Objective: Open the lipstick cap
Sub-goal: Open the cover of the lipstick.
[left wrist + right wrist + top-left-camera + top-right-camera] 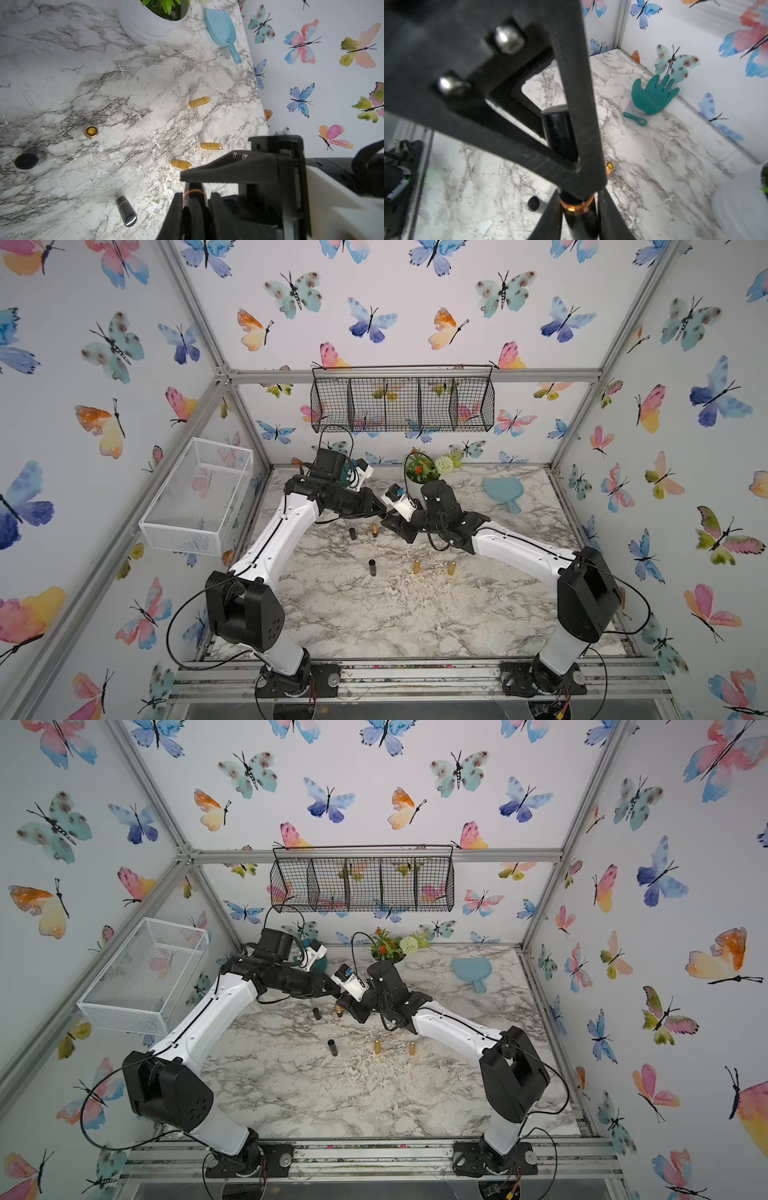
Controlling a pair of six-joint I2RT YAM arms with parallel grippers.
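here left gripper (194, 207) and right gripper (578, 212) clamp one black lipstick (560, 133) midair

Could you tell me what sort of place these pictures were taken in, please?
Probably a staged robot test cell, not a real room: aluminium framing holds butterfly-papered walls, and two robot arms are bolted to a rail edging a marble-patterned tabletop.
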